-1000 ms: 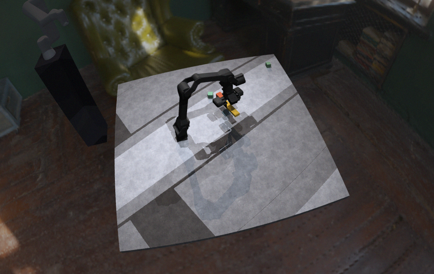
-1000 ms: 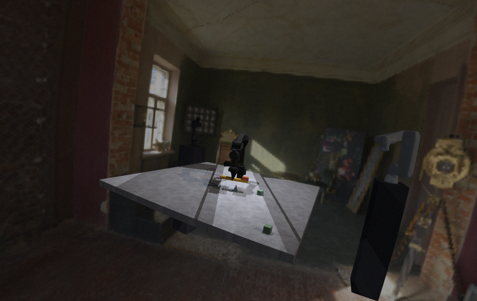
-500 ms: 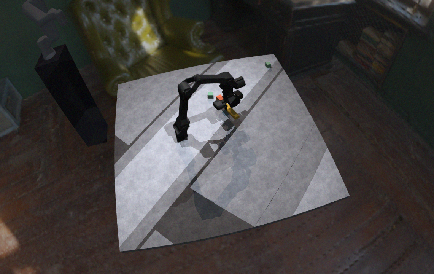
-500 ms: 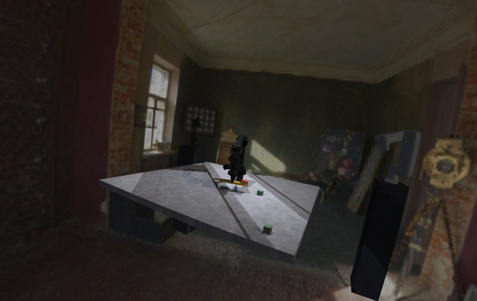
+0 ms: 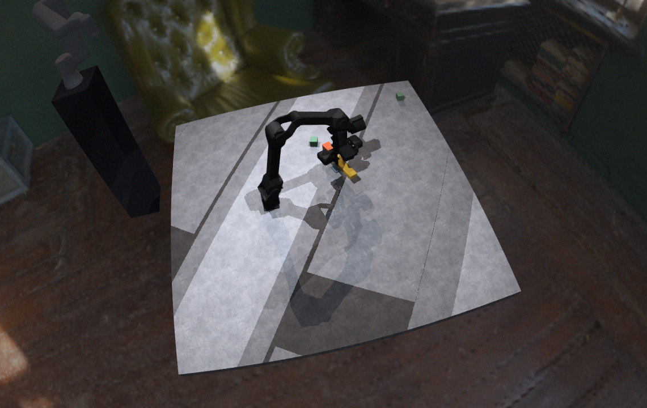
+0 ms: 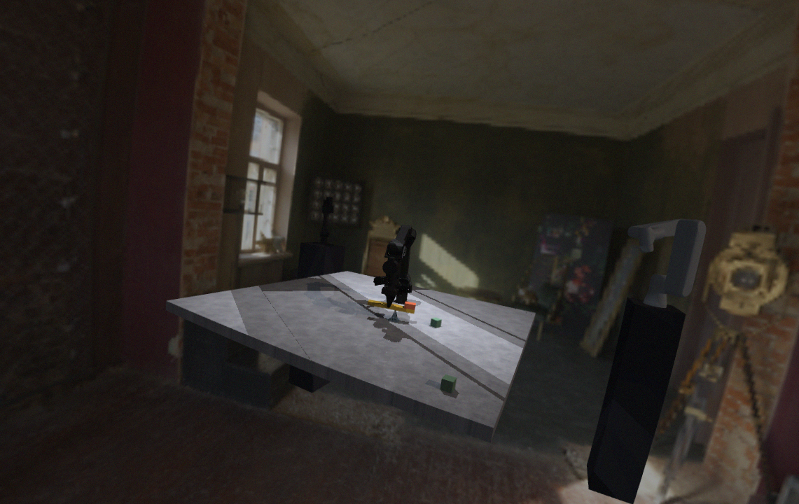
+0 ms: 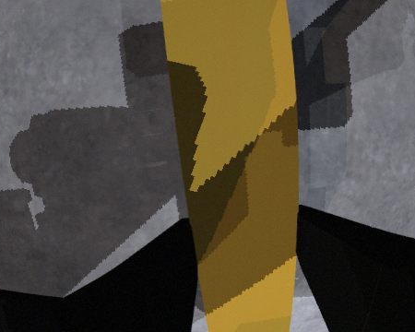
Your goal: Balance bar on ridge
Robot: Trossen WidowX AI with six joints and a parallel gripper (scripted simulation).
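Note:
The yellow bar (image 5: 350, 171) (image 6: 376, 303) (image 7: 231, 106) is held over the table, with an orange-red block (image 5: 327, 145) (image 6: 410, 306) on one end. My gripper (image 5: 337, 158) (image 6: 389, 304) (image 7: 243, 225) is shut on the bar, with one black finger on each side of it in the wrist view. The small blue-grey ridge (image 5: 334, 168) (image 6: 394, 316) stands on the table under the bar, partly hidden by it and the gripper. In the exterior view the bar is just above the ridge's top; I cannot tell whether they touch. The ridge is not visible in the wrist view.
One green cube (image 5: 313, 141) (image 6: 435, 323) stands near the block end of the bar. Another green cube (image 5: 400, 96) (image 6: 448, 383) is near a corner of the table (image 5: 224, 284) (image 6: 302, 332). A grey arm on a black pedestal (image 5: 107, 141) (image 6: 634, 395) stands off the table.

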